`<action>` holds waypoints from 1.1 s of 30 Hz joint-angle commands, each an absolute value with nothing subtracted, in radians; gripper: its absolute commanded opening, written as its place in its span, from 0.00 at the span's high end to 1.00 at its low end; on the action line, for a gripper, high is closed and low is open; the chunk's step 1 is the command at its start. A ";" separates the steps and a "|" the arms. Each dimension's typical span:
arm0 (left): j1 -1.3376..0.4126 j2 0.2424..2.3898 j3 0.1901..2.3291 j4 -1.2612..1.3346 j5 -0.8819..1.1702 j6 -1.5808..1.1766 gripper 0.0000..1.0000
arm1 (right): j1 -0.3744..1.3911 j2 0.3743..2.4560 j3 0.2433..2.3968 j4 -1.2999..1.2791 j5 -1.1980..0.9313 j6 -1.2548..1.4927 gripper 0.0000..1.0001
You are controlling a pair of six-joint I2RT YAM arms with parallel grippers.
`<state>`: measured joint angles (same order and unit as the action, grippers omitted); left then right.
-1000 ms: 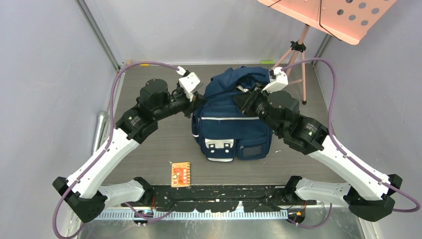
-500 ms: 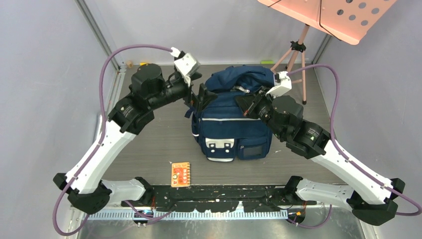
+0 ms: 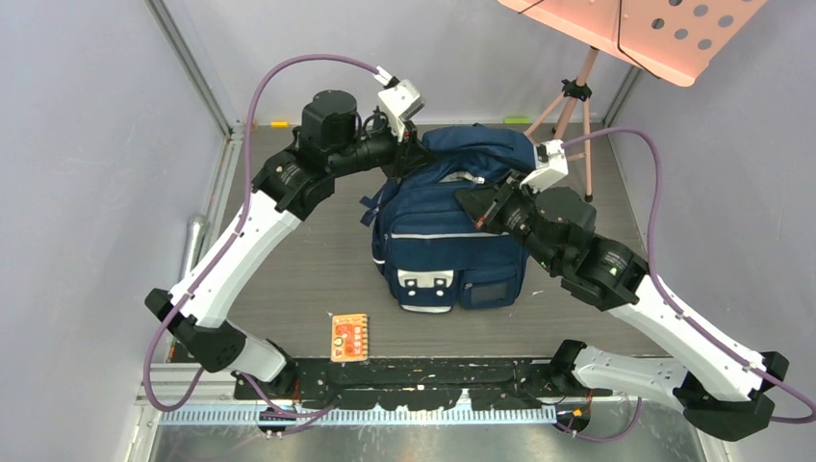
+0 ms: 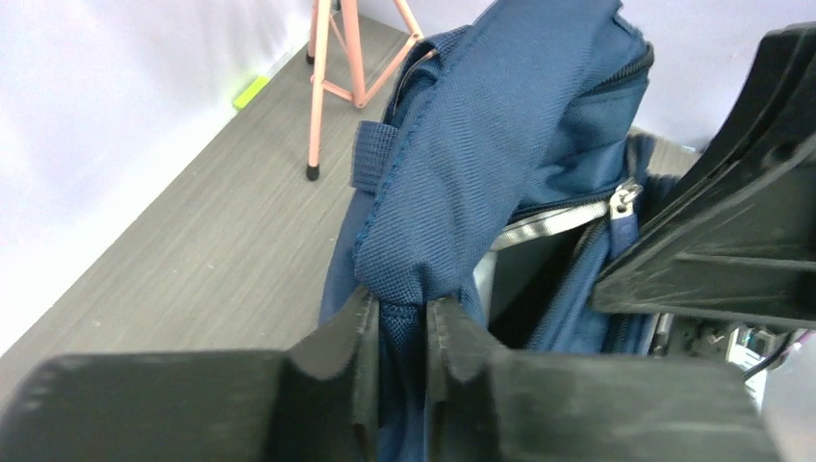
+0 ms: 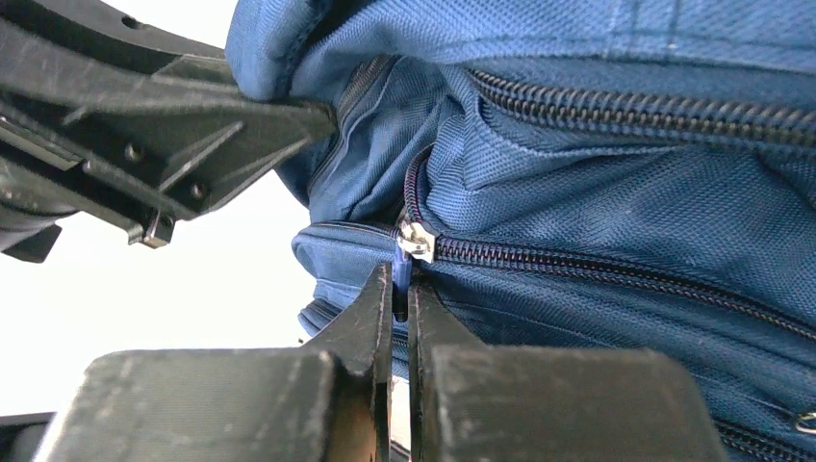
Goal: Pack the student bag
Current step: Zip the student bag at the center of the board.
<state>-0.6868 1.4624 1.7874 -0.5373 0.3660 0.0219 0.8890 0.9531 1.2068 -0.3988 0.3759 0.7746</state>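
Between two claws, one student bag

You are looking down at pale lilac walls enclosing a grey wood-grain tabletop, a pink music stand standing at its far-right corner.

Left pincer and right pincer both clamped.

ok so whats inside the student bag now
Only a dark gap shows beside the zipper in the left wrist view; no contents visible. The folded top flap of the student bag, pinched by the left hand, covers the rest; the right hand grips a zipper pull.
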 commanded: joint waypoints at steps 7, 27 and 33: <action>-0.696 1.409 1.968 -0.631 0.423 0.019 1.00 | 0.896 0.838 1.333 -0.508 0.454 0.720 0.99; -0.640 1.388 1.983 -0.780 0.421 0.046 1.00 | 0.943 1.117 1.448 -0.470 -0.021 0.826 0.99; -0.634 1.361 1.951 -0.783 0.361 0.098 0.93 | 0.943 1.082 1.535 -0.550 0.072 0.719 0.65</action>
<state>-0.6327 1.4288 1.9297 -0.8581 0.3672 0.0608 0.9226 1.1133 1.4292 -0.5808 0.0898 0.8040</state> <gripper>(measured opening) 0.087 0.256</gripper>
